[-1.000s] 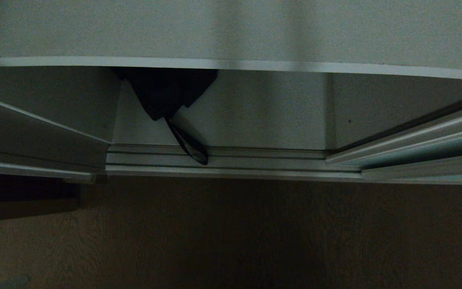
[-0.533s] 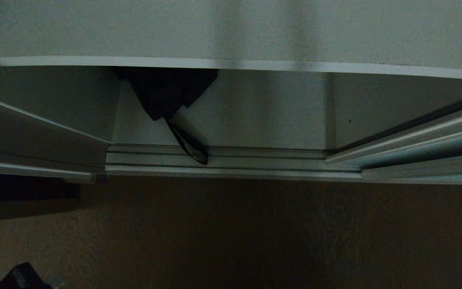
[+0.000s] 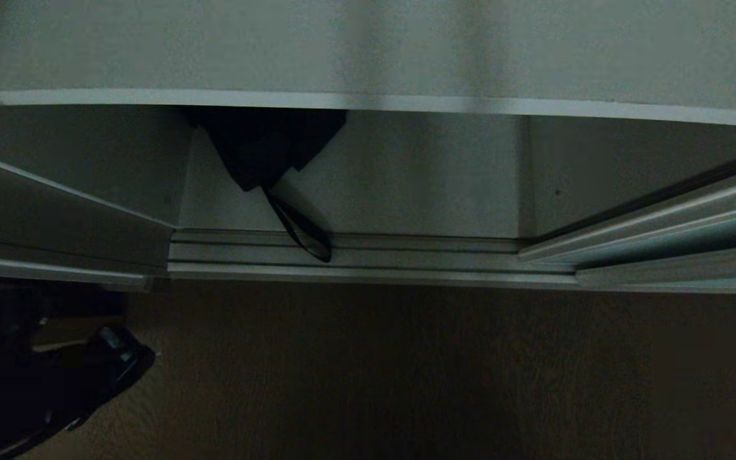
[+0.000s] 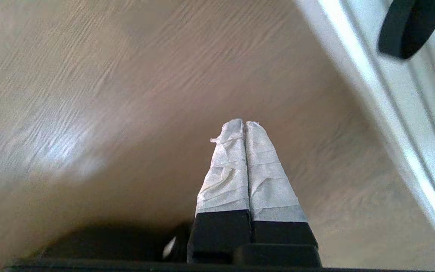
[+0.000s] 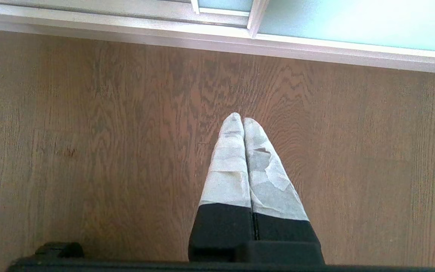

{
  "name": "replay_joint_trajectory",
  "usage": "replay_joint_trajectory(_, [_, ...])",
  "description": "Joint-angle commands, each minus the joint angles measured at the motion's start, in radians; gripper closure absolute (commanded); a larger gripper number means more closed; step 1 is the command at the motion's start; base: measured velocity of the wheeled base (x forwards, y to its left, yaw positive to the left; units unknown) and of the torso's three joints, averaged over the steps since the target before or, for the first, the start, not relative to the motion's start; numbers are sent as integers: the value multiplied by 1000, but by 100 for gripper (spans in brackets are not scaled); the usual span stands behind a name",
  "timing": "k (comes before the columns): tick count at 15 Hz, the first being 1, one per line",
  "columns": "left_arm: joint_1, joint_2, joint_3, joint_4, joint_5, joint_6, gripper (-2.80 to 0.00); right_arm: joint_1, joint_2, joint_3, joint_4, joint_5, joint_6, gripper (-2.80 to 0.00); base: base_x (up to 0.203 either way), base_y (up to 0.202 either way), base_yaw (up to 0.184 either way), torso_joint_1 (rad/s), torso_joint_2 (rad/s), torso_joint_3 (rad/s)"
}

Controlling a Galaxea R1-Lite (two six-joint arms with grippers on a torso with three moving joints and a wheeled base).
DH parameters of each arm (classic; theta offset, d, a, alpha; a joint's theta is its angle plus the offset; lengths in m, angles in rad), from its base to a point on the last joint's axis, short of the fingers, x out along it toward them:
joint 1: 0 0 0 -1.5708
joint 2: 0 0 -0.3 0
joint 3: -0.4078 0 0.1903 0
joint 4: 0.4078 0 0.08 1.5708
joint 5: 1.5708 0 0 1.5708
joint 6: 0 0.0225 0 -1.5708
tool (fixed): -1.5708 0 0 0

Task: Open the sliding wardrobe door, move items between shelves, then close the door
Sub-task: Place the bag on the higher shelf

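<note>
The sliding wardrobe door (image 3: pixel 681 223) stands pushed aside at about 3 o'clock in the head view, its silver frame and pale glass edge running off toward the right, so the opening step looks done and the moving of items is the step in hand. The black bag (image 3: pixel 266 144) lies on the lower shelf (image 3: pixel 406 179) at roughly 11 o'clock from the middle of the view, half hidden under the front edge of the upper shelf (image 3: pixel 368 51). Its strap (image 3: pixel 301 233) trails down and out across the door track (image 3: pixel 368 255).

The left end effector (image 4: pixel 244 126) is low at 8 o'clock in the head view, a dark shape over the wooden floor (image 3: pixel 406 370), well apart from the bag. In its wrist view the taped fingers (image 4: pixel 225 173) are pressed together with nothing between them, aimed down at the floor with the track and the strap's loop off to one side.

The next move, I judge, calls for the fingers to spread and the arm to reach up and in toward the bag or its strap. The upper shelf overhangs the bag, so the approach will likely need to come in low.

The right end effector (image 5: pixel 243 120) is likewise pressed together and empty, pointing at the floor near the door's bottom rail.
</note>
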Motion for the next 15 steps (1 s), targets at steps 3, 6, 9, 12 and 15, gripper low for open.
replay_joint_trajectory(3, [-13,294,-104,-215,-3,48,0,1,-3,0,0,0,0,0,0,0,0,0,0,0])
replay_joint_trajectory(6, [-48,443,-159,-407,-2,141,0,0,-3,0,0,0,0,0,0,0,0,0,0,0])
replay_joint_trajectory(9, [-58,481,-241,-531,-10,299,0,1,-3,0,0,0,0,0,0,0,0,0,0,0])
replay_joint_trajectory(12, [-58,468,-339,-537,-10,380,0,-1,-3,0,0,0,0,0,0,0,0,0,0,0])
replay_joint_trajectory(15, [-61,469,-424,-544,-12,471,0,1,-3,0,0,0,0,0,0,0,0,0,0,0])
